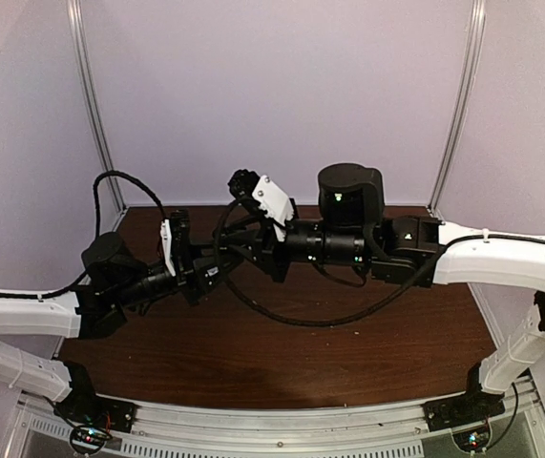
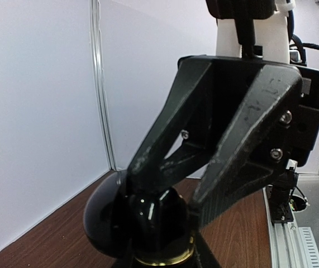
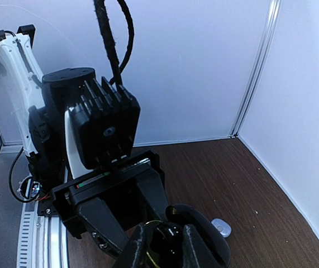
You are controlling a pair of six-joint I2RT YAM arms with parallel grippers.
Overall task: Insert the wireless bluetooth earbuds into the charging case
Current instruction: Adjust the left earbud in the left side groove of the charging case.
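The arms meet over the middle of the brown table [image 1: 348,353]. My left gripper [image 2: 162,263] is shut on the black charging case [image 3: 210,224] from below. The case lid [image 2: 99,223] stands open to one side, and a gold rim [image 2: 167,258] rings the opening. A glossy black earbud [image 2: 156,215] sits in that rim. My right gripper [image 3: 167,241] comes in from the opposite side, and its fingers [image 3: 195,248] press the bud's two sides. One pale lavender earbud [image 3: 220,226] lies on the table just behind the lid. From above, both grippers [image 1: 229,267] hide the case.
White walls close the table at the back and on both sides, with metal corner posts [image 1: 453,105]. A black cable [image 1: 291,320] loops under the right arm. A metal rail [image 1: 282,425] runs along the near edge.
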